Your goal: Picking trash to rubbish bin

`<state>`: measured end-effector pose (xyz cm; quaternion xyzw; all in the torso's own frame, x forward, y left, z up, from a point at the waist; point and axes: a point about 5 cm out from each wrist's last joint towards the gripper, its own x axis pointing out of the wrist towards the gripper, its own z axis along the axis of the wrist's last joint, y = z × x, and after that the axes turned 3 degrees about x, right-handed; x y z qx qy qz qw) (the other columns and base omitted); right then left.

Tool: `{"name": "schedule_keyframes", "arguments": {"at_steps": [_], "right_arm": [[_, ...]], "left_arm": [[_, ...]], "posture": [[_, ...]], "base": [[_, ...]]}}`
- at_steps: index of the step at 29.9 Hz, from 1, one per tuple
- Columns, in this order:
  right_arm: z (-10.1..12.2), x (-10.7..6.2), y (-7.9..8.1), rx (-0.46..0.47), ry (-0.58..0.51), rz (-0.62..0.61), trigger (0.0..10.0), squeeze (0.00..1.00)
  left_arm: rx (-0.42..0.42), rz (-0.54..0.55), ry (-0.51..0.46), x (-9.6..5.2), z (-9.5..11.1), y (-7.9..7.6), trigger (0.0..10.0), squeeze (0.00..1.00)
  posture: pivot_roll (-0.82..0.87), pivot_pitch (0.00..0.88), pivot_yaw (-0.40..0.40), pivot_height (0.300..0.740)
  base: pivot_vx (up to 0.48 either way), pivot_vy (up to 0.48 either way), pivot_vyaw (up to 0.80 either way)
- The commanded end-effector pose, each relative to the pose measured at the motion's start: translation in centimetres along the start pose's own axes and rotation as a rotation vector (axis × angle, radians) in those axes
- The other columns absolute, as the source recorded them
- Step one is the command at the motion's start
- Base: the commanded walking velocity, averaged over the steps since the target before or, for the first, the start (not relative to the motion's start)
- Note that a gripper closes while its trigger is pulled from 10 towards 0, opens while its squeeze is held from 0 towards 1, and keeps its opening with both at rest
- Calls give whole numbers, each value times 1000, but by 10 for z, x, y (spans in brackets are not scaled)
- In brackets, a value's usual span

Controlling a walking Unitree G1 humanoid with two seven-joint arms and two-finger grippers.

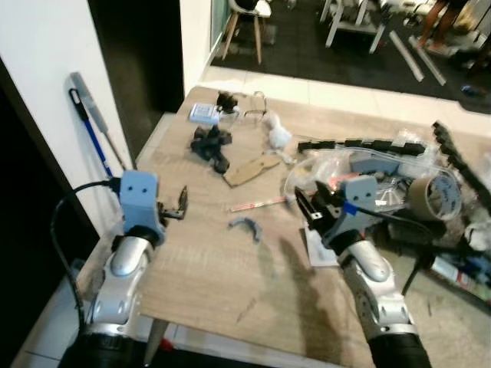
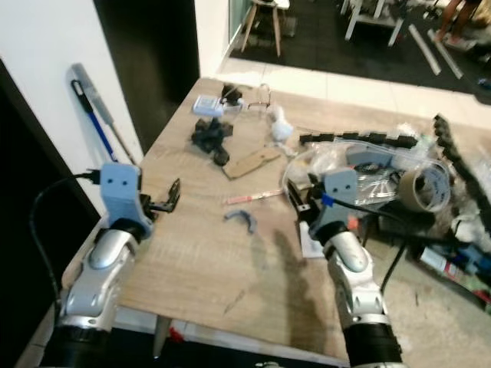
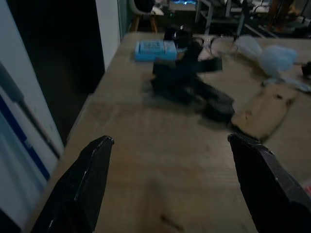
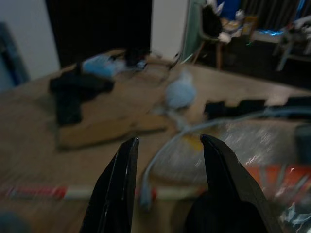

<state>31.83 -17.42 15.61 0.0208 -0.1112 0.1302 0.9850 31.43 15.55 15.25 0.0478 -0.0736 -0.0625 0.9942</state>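
1. We see a wooden table (image 1: pixel 207 268) cluttered with trash; no bin is in sight.
2. Left gripper (image 1: pixel 178 205) hovers over the table's left edge, fingers spread wide, holding nothing.
3. Right gripper (image 1: pixel 309 208) hovers mid-table, fingers parted a little, nothing between them.
4. Red-and-white stick (image 1: pixel 257 204) lies just ahead of the right gripper, to its left, not touched.
5. Small curved grey piece (image 1: pixel 245 225) lies between the two grippers, nearer the right.
6. Cardboard scrap (image 1: pixel 251 169) lies beyond the stick; black clump (image 1: pixel 210 146) and blue box (image 1: pixel 204 114) are farther off, ahead of the left gripper.
7. Clear plastic wrap (image 1: pixel 360 169) and tape roll (image 1: pixel 434 196) sit right of the right gripper.
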Motion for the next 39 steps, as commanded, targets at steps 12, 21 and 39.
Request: {"name": "schedule_keyframes", "arguments": {"at_steps": [12, 21, 39], "right_arm": [[0, 2, 4, 1, -5, 18, 10000, 0], [0, 2, 5, 0, -7, 22, 10000, 0], [1, 2, 6, -1, -11, 30, 10000, 0]], "left_arm": [[1, 9, 23, -2, -5, 4, 10000, 0], [1, 9, 23, -3, -5, 3, 10000, 0], [7, 24, 44, -3, -8, 4, 10000, 0]], "posture": [[-36, 124, -73, 740], [-36, 122, -74, 740], [-35, 99, -73, 740]], "base": [[327, 0, 0], [326, 0, 0], [72, 0, 0]]}}
